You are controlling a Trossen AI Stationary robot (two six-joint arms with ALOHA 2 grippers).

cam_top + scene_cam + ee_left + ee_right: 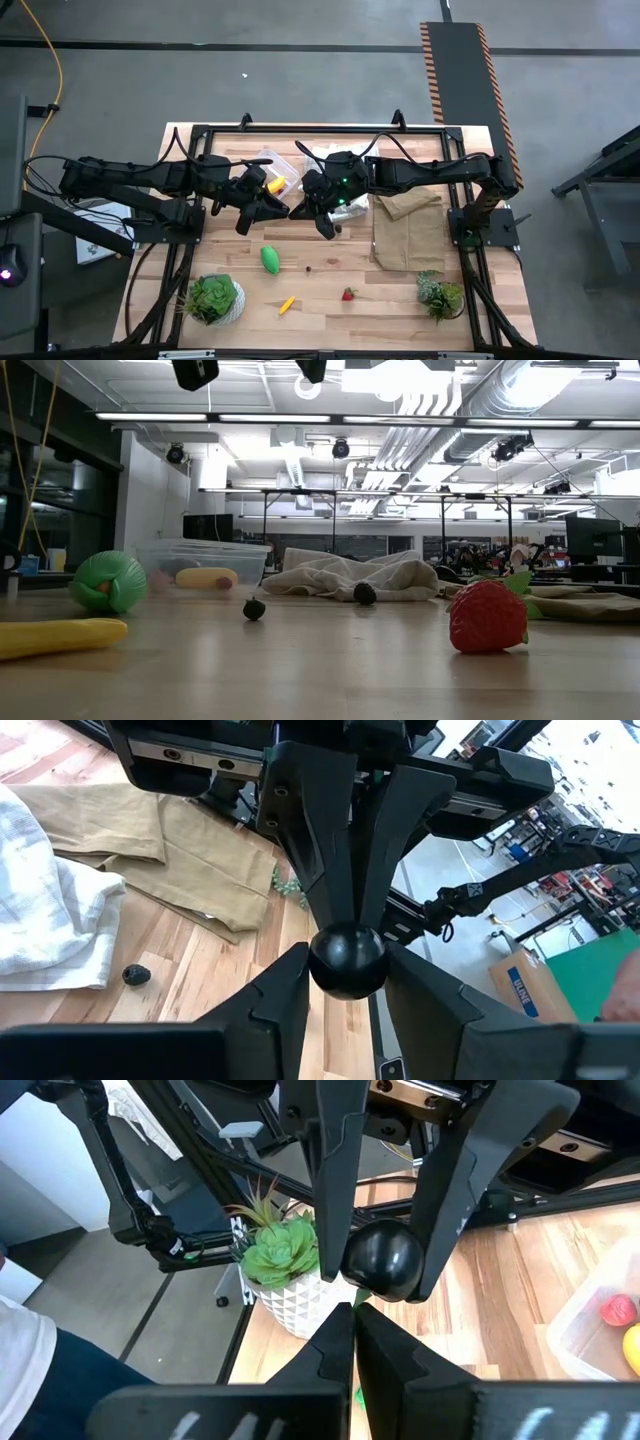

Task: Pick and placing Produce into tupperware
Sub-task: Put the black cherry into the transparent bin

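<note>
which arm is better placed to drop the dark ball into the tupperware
Left. The left gripper has the dark ball between its fingers, while the right gripper is shut, its tips only beside the ball. The tupperware lies on the left arm's side, close to its wrist.
</note>
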